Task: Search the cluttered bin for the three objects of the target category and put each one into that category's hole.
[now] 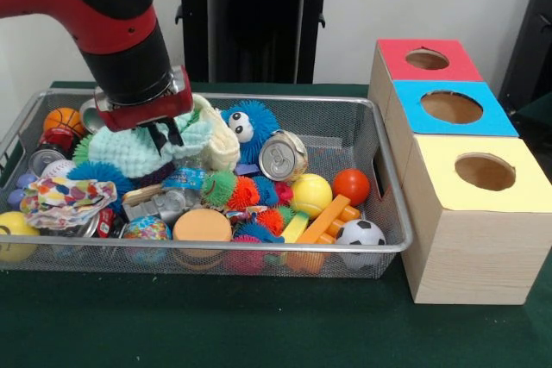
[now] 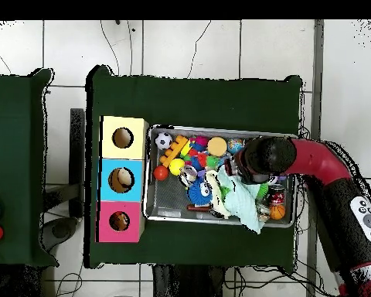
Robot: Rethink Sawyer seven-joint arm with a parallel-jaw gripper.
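Note:
The wire-mesh bin [image 1: 259, 97] holds a heap of toys, cans and cloths. My gripper [image 1: 166, 138] points down at the bin's back left, its tips pressed close together into the mint-green waffle cloth [image 1: 125, 149], which bunches up under it. The cream cloth [image 1: 222, 137] lies just right of the gripper, against the mint one. The polka-dot cloth [image 1: 62, 197] lies at the front left, apart from the gripper. The yellow-faced box's hole [image 1: 485, 171] is outside the bin at the front right. In the overhead view the arm [image 2: 267, 157] covers the gripper, and the mint cloth [image 2: 239, 199] shows beside it.
Spiky balls [image 1: 252, 124], a drink can [image 1: 282, 156], a yellow ball [image 1: 311, 195], an orange ball [image 1: 351, 186] and a small football [image 1: 360, 233] crowd the bin. The blue-faced box [image 1: 452, 108] and the red-faced box [image 1: 426, 59] stand behind the yellow one.

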